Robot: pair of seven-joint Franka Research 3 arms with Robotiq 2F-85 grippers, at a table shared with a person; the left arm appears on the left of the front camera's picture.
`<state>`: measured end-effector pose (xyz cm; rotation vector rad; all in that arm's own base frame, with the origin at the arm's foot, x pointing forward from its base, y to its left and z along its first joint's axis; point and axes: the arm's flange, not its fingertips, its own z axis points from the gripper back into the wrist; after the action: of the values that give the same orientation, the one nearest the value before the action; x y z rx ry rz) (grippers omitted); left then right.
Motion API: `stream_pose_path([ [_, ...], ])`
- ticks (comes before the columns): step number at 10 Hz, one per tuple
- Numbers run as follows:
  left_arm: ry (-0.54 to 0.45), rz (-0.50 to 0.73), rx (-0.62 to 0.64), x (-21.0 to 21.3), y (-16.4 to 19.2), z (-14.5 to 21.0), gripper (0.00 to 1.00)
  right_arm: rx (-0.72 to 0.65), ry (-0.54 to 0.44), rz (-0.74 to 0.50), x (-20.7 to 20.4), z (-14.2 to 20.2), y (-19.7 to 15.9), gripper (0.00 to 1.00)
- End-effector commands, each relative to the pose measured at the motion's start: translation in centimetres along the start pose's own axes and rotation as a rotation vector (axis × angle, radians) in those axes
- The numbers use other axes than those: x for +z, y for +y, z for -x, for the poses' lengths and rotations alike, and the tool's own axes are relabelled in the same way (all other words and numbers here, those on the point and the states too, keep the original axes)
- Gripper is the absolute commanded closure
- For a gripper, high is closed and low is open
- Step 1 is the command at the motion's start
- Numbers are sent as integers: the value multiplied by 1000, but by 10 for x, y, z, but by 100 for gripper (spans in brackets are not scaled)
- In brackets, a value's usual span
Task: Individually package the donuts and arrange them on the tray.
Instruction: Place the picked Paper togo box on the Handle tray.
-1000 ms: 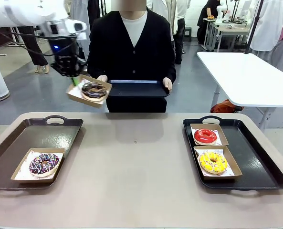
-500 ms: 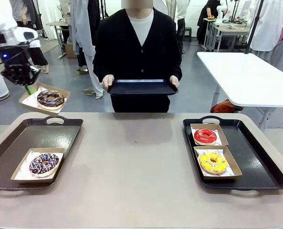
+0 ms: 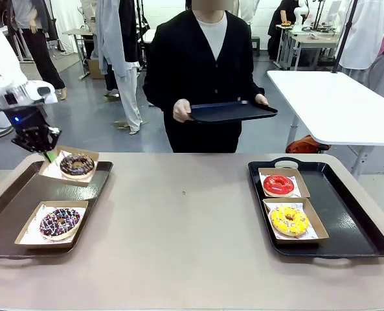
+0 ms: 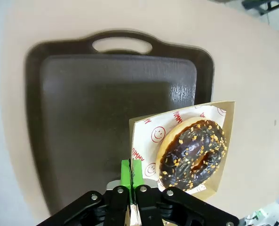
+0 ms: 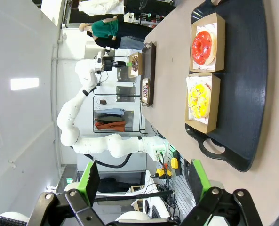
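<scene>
Donuts sit in shallow brown cardboard boxes on the wide beige tabletop (image 3: 192, 220), which spreads below and beyond both my tools. Under my left tool (image 3: 48, 155) lies the long black handled tray (image 4: 106, 117); its far end is just beneath what I carry. A second black tray (image 3: 347, 220) lies beneath my right tool (image 5: 144, 181), well ahead of its fingertips. Across the tabletop a person in a black cardigan (image 3: 211, 71) holds a smaller black serving tray (image 3: 230, 111) in both hands.

My left tool is clamped tight on the edge of a paper-lined cardboard box (image 4: 177, 141), and the dark chocolate ring donut with pale crumbs (image 4: 192, 154) rests in it, just past my green pads, hanging above the tray's far end. Nearer along that tray sits the chocolate donut with colourful sprinkles (image 3: 59, 222) in its box. My right tool is spread wide and holds nothing; ahead of it lie the yellow-glazed donut (image 5: 197, 101) and, beyond, the glossy red donut (image 5: 203, 46).
</scene>
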<state>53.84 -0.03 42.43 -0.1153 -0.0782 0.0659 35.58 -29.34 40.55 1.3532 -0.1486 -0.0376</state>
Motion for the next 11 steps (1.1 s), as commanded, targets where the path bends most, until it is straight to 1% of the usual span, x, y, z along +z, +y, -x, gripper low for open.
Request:
stream_pose_path([
  [1, 16, 18, -5, -21, -9, -2, 99, -7, -4, 5, -1, -1, 3, 0],
  [3, 32, 7, 6, -28, -17, -6, 99, -7, -4, 5, -1, -1, 3, 0],
  [4, 23, 2, -7, -19, -22, -4, 99, -7, -4, 5, -1, -1, 3, 0],
  [5, 44, 5, -10, -38, -12, -2, 99, -7, -4, 5, -1, -1, 3, 0],
  [11, 44, 5, -10, -38, -12, -2, 99, -7, -4, 5, -1, -1, 3, 0],
])
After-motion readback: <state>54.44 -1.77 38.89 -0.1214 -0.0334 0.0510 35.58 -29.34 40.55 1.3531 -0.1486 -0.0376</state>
